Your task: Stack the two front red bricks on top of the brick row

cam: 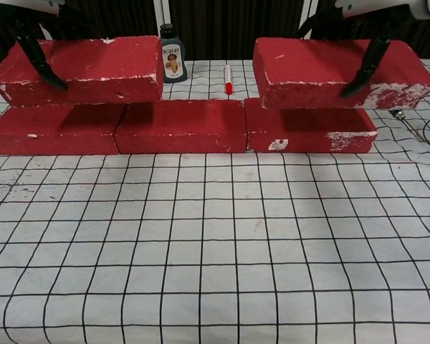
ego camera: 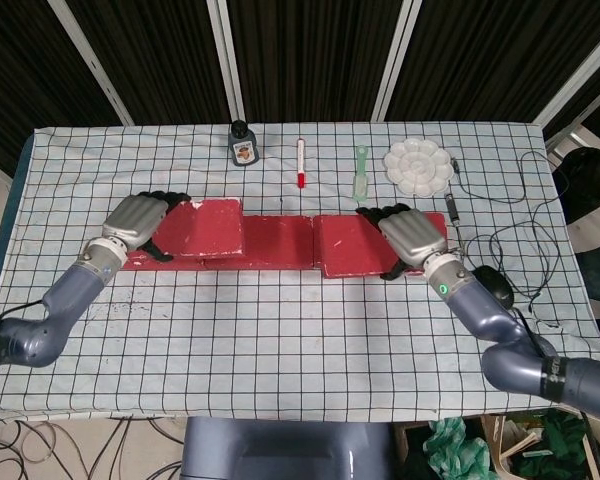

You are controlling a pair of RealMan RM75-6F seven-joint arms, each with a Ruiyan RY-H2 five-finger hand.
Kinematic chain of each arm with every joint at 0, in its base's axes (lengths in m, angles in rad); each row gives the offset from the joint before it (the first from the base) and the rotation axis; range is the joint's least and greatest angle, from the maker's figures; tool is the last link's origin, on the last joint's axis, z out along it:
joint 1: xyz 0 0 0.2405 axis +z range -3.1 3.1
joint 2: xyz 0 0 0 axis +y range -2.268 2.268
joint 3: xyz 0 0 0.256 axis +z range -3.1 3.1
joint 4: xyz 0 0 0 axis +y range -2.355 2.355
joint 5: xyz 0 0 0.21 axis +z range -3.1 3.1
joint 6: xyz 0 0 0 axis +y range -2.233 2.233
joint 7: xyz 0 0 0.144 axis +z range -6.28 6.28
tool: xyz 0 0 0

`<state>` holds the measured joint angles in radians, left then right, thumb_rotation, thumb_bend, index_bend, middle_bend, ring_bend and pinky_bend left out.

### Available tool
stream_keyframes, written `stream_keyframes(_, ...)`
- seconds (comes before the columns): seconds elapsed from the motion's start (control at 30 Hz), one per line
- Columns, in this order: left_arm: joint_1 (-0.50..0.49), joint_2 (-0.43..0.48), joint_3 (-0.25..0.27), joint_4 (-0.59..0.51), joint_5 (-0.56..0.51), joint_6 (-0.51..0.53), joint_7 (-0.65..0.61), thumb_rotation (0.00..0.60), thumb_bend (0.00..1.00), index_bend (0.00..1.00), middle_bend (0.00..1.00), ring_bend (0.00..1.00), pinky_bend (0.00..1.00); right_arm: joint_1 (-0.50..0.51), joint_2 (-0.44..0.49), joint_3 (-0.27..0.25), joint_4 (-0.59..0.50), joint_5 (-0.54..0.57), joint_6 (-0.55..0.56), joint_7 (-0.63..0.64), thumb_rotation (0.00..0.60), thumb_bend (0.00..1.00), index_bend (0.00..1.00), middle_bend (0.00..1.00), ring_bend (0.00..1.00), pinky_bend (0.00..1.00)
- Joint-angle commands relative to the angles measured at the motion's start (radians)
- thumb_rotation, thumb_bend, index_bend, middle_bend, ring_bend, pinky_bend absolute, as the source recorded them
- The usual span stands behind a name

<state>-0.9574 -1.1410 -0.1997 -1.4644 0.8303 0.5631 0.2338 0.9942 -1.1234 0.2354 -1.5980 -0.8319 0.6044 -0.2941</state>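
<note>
Far edge of white black-gridded cloth surface (ego camera: 280,340): small dark ink bottle with orange label (ego camera: 242,143), red-capped white marker pen (ego camera: 301,162), pale green plastic tool (ego camera: 360,172), white round flower-shaped palette (ego camera: 418,167). Black cables (ego camera: 520,215) at right edge.

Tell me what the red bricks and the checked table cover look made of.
Red rectangular bricks: probably painted foam or light block, matte; white chips show at worn edges and corners. White black-gridded table cover: seemingly thin woven cloth, matte; it lies in soft wrinkles that bend the grid lines.
</note>
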Motion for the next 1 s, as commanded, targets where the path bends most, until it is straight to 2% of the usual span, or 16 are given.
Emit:
stream_keyframes(0.03, -0.034, -0.062, -0.018, 0.111, 0.021, -0.085, -0.076, 0.600, 0.26, 0.17, 0.20, 0.12, 0.23, 0.096, -0.082, 0.006, 0.109, 0.079, -0.066, -0.011, 0.600, 0.12, 0.08, 0.21, 0.18, 0.15)
stream_keyframes(0.33, -0.066, -0.155, -0.024, 0.284, 0.115, -0.198, -0.175, 0.600, 0.26, 0.17, 0.20, 0.12, 0.22, 0.233, -0.232, -0.026, 0.315, 0.193, -0.129, -0.021, 0.600, 0.12, 0.09, 0.21, 0.18, 0.15)
stream_keyframes(0.63, -0.069, -0.220, -0.032, 0.362, 0.221, -0.233, -0.260, 0.600, 0.25, 0.17, 0.20, 0.12, 0.22, 0.287, -0.344, -0.081, 0.489, 0.263, -0.196, 0.004, 0.600, 0.13, 0.09, 0.21, 0.18, 0.15)
stream_keyframes(1.0, -0.064, -0.233, -0.025, 0.386, 0.308, -0.241, -0.330, 0.600, 0.23, 0.17, 0.20, 0.11, 0.21, 0.308, -0.397, -0.110, 0.555, 0.245, -0.208, 0.026, 0.600, 0.12, 0.08, 0.21, 0.18, 0.15)
